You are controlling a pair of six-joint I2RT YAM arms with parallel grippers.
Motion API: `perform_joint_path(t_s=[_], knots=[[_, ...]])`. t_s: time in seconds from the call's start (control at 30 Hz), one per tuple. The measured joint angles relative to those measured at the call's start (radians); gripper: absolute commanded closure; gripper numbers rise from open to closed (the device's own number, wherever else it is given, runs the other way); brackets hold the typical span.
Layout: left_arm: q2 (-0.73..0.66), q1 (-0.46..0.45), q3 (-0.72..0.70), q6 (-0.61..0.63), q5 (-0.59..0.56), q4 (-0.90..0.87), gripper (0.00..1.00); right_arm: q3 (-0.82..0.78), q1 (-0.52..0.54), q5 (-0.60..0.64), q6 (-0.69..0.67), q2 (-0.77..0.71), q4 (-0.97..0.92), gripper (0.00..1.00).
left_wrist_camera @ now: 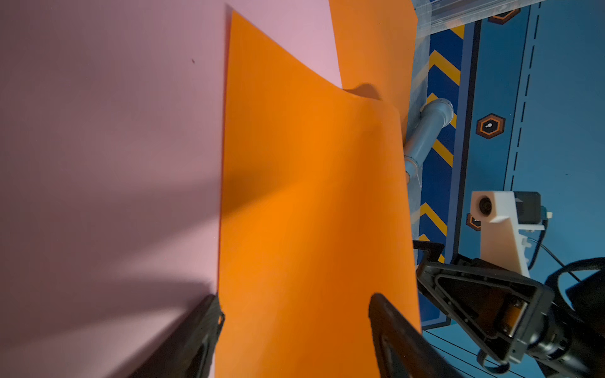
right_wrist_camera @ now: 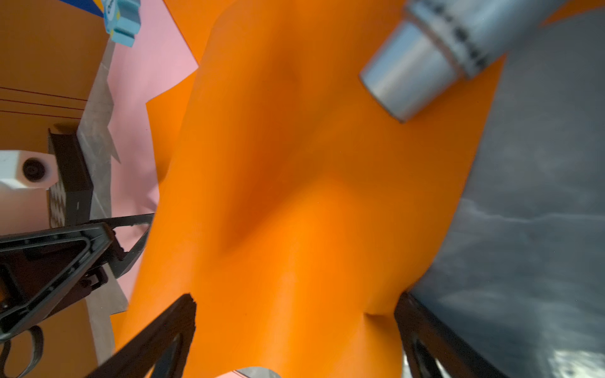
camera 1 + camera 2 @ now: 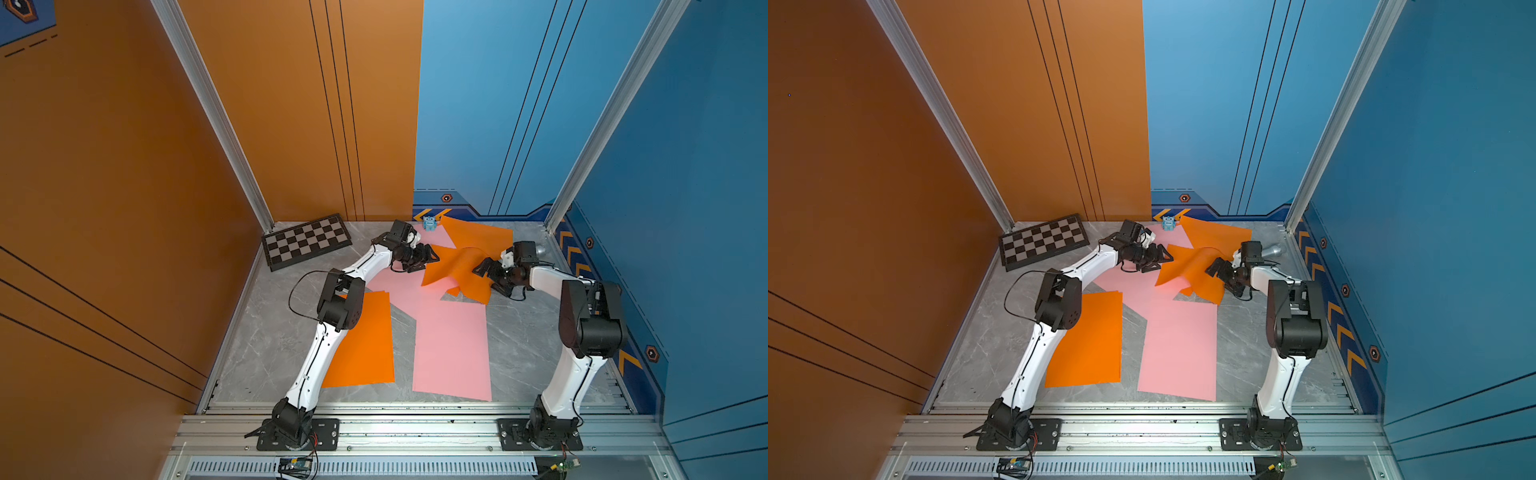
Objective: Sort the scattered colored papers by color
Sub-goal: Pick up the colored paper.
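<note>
Several colored papers lie on the grey marble floor. A buckled orange sheet point(image 3: 453, 266) arches up between my two grippers. My left gripper point(image 3: 430, 257) stands at its left end with jaws wide apart, and the sheet point(image 1: 311, 196) runs between them. Open as well, my right gripper point(image 3: 482, 270) straddles the right end, where the orange sheet point(image 2: 294, 196) bulges. A second orange sheet point(image 3: 478, 237) lies at the back. A flat orange sheet point(image 3: 365, 340) lies front left, partly under my left arm. One pink sheet point(image 3: 451, 349) lies front centre, another pink sheet point(image 3: 395, 282) beneath the orange ones.
A black-and-grey chessboard point(image 3: 307, 241) leans in the back left corner. A small blue toy figure point(image 3: 430, 223) stands at the back wall. A silver cylinder point(image 3: 540, 249) lies behind my right wrist, near the right wall. Walls close in on three sides.
</note>
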Motion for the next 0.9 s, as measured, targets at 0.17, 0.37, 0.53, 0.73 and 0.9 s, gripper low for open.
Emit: perform_joint_path(t_s=[0.17,0.37,0.53,0.73,0.9], knots=[[0.000,0.001,0.000,-0.004,0.023,-0.006,0.24,0.005,0.015,-0.078,0.037,0.024,0.056,0.02],[0.018,0.002,0.035,-0.034,0.080,-0.029,0.17,0.025,0.024,-0.139,0.075,0.057,0.097,0.03],[0.023,0.007,0.076,-0.068,0.123,-0.034,0.15,0.027,0.033,-0.147,0.079,0.063,0.108,0.03],[0.023,0.015,0.092,-0.105,0.133,-0.034,0.17,0.024,0.032,-0.149,0.079,0.063,0.111,0.03],[0.019,0.024,0.055,-0.195,0.132,0.046,0.27,0.022,0.031,-0.150,0.079,0.063,0.114,0.04]])
